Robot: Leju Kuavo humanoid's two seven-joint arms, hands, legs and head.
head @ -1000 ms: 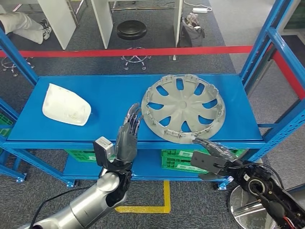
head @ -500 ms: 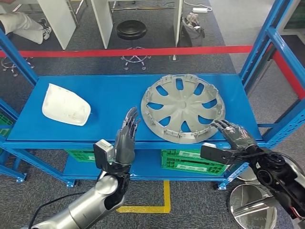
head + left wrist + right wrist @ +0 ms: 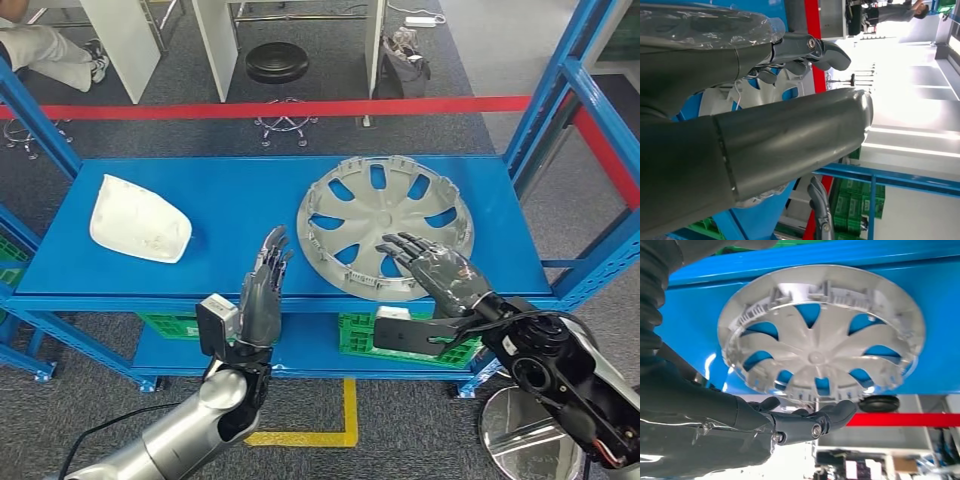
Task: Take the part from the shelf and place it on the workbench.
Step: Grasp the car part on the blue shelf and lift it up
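Since 0.5 s ago, my right hand (image 3: 438, 272) moved over the hubcap (image 3: 383, 226) on the shelf (image 3: 234, 215), fingers spread. Left hand (image 3: 264, 290) open beside it. Grip opposite rims evenly.

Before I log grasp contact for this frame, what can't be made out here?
- Head view: whether the right hand touches the hubcap or hovers; it covers the near rim.
- Left wrist view: the left hand hides most of the hubcap.
- Head view: the green crates sit mostly behind the blue shelf edge.
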